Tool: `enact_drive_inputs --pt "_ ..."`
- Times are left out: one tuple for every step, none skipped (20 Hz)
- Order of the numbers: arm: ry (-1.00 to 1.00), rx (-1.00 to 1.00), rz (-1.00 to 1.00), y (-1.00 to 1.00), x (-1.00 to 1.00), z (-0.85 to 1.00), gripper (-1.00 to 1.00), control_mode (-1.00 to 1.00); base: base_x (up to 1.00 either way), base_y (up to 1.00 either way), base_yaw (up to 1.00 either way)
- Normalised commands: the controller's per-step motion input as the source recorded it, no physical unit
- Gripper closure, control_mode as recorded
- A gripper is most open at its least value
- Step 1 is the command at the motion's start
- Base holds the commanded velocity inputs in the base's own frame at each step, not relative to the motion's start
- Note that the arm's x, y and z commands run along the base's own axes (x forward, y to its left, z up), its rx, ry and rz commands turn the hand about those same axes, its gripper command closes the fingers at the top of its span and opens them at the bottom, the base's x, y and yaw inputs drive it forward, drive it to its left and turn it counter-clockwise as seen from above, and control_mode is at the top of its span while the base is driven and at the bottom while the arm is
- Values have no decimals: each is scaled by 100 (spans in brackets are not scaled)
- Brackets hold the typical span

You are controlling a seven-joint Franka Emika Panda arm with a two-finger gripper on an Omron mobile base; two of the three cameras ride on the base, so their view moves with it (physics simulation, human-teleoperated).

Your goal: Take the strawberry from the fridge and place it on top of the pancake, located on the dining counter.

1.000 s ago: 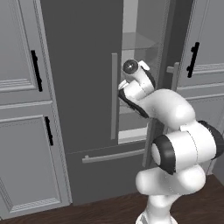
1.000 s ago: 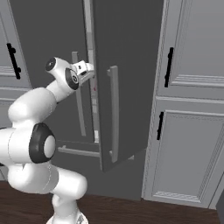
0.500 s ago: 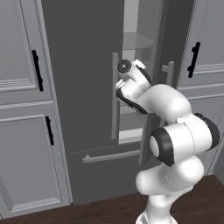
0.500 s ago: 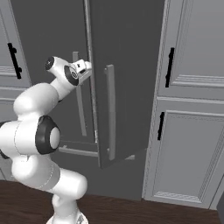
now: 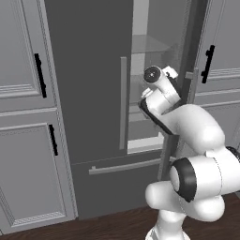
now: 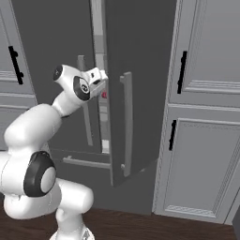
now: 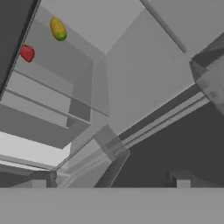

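The dark grey fridge (image 5: 84, 70) has its right door (image 6: 140, 70) swung partly out, showing the pale interior with glass shelves (image 5: 147, 44). My gripper (image 6: 98, 75) is at the gap between the doors, at mid height, pointing inward. In the hand view the tiny red strawberry (image 7: 27, 53) lies on a shelf at the upper left, well ahead of the gripper (image 7: 109, 181). Its two dark fingertips (image 7: 41, 180) stand wide apart, open, with nothing between them. A small red spot (image 6: 104, 95) shows just below the hand inside the gap.
A small yellow item (image 7: 58, 29) lies on the same shelf, just beyond the strawberry. The open door's edge and bar handle (image 6: 126, 124) stand close to the right of the hand. Light grey cabinets (image 5: 23, 117) flank the fridge. The bottom drawer handle (image 5: 124, 166) runs below.
The hand has shifted slightly to the right, still at the gap between the doors. The fridge's right door has swung further open; the cabinets have not moved.
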Motion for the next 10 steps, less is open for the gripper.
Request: enact_drive_inputs --pt "-6 0 -7 -100 -74 24 -100 -100 0 0 0" --pt "-2 0 -7 -100 -66 19 -100 -100 0 0 0" --pt "0 0 -7 -94 -52 19 -100 -100 0 0 0" --pt "0 0 -7 -99 -46 21 -100 -100 0 0 0" --pt "0 2 -6 -100 -41 18 -100 -100 0 0 0" --pt "0 3 -6 -100 -33 16 -100 -100 0 0 0" --pt "0 1 -6 -100 -22 19 -100 -100 0 0 0" --pt "0 2 -5 -100 -25 21 -100 -100 0 0 0" --pt "0 3 -5 -100 -21 14 -100 -100 0 0 0" --pt "0 2 -5 -100 -17 16 -100 -100 0 0 0"
